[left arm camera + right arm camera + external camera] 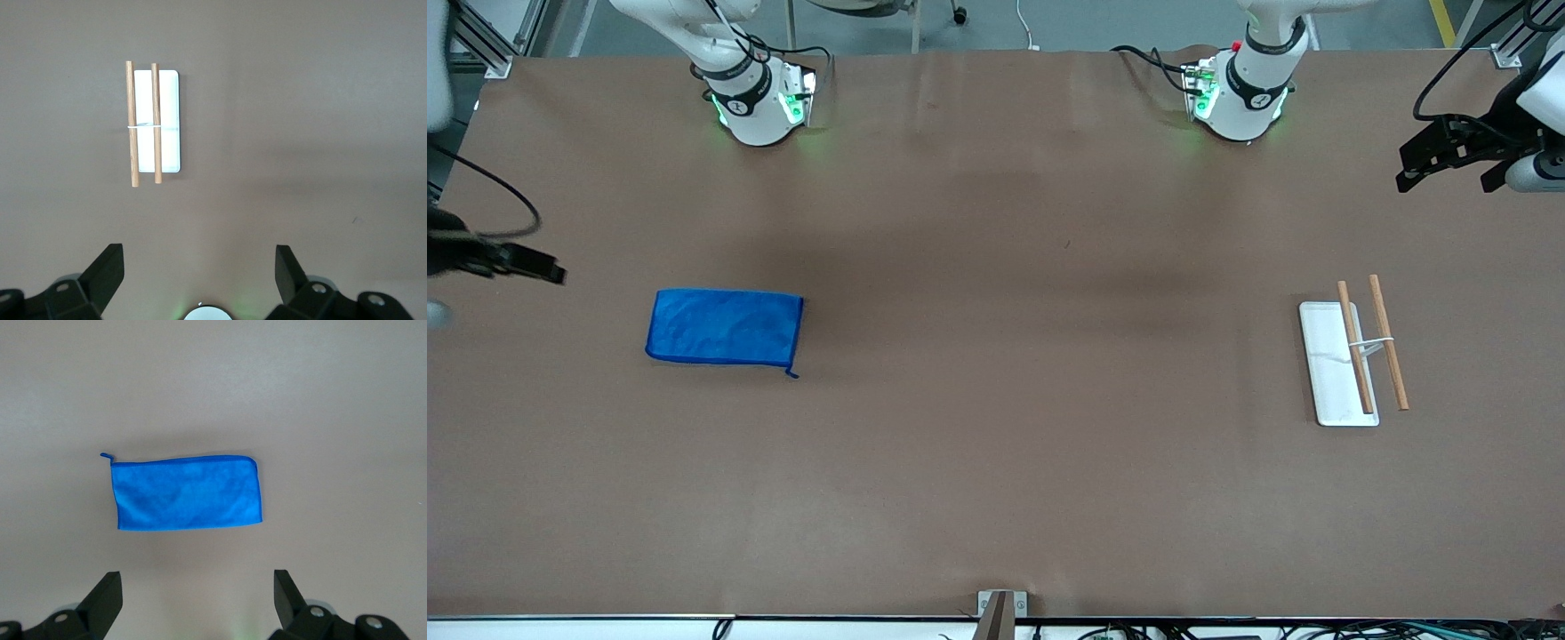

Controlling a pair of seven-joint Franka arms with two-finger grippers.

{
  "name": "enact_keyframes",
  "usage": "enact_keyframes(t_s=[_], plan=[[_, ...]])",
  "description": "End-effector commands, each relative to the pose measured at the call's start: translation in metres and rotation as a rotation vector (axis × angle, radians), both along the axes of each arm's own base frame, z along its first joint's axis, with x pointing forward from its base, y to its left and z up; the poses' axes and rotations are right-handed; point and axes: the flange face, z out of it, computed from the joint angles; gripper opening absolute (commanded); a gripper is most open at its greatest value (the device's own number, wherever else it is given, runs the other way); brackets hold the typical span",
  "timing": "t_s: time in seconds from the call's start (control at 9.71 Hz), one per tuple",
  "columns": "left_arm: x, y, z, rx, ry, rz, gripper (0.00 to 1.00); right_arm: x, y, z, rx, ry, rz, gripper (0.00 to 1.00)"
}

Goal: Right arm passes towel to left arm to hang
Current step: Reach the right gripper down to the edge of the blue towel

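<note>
The blue towel (725,326) lies flat and folded on the brown table toward the right arm's end, with a short thread at one corner. It also shows in the right wrist view (185,492). My right gripper (547,267) is open and empty, up in the air at the table's end, apart from the towel; in its own view (197,580) the towel lies ahead of the fingertips. My left gripper (1448,178) is open and empty, up in the air at the other end of the table; its own view (199,257) shows only bare table between the fingers.
A towel rack with a white base (1327,373) and two wooden rods (1354,347) stands toward the left arm's end; it also shows in the left wrist view (168,120). The two arm bases (760,107) (1240,93) stand along the table's edge farthest from the front camera.
</note>
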Motion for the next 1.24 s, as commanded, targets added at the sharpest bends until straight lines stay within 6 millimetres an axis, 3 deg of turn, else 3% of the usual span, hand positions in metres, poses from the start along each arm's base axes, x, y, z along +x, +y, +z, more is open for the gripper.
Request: enact_keyframes(t_s=[0.0,0.21,0.41,0.62,0.82,1.13], plan=[[0.003,-0.004,-0.012,0.017,0.038,-0.008,1.0,-0.013,0.014,-0.064,-0.002,-0.03,0.042,1.0],[0.003,-0.003,-0.012,0.018,0.036,-0.013,1.0,-0.029,0.022,-0.143,-0.008,-0.101,0.081,1.0],[0.003,-0.002,-0.012,0.017,0.036,-0.011,1.0,-0.056,0.015,-0.22,-0.012,-0.163,0.162,1.0],[0.004,-0.004,-0.012,0.012,0.038,-0.013,1.0,-0.064,0.015,-0.288,-0.022,-0.181,0.166,0.99],[0.004,-0.003,-0.012,0.008,0.037,-0.012,1.0,-0.071,0.016,-0.321,-0.026,-0.183,0.171,0.99],[0.003,-0.006,-0.012,0.005,0.039,-0.017,1.0,-0.079,0.017,-0.338,-0.021,-0.147,0.166,0.96]])
